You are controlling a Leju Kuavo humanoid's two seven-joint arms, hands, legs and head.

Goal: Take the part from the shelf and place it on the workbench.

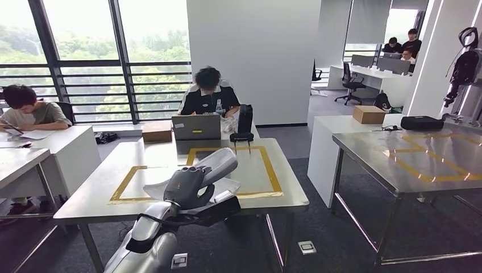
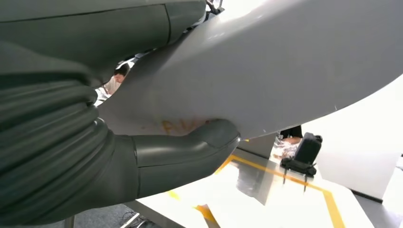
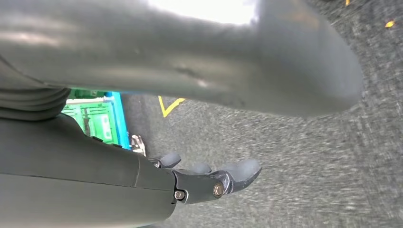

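My left hand (image 1: 187, 190) grips a pale grey curved shell part (image 1: 219, 165) and holds it just above the near side of the steel workbench (image 1: 96, 196), over its yellow tape rectangle (image 1: 271, 170). In the left wrist view the part (image 2: 285, 71) is a broad pale surface, with my thumb (image 2: 190, 152) pressed against its underside and the taped table beneath. My right hand (image 3: 209, 178) hangs over grey carpet, fingers apart from the thumb, with nothing in it.
A person works at a laptop (image 1: 196, 127) on the workbench's far side, beside a cardboard box (image 1: 157, 131) and a black device on a stand (image 1: 244, 122). A second steel table (image 1: 420, 159) stands to the right. Another person sits at a white desk (image 1: 68, 148) on the left.
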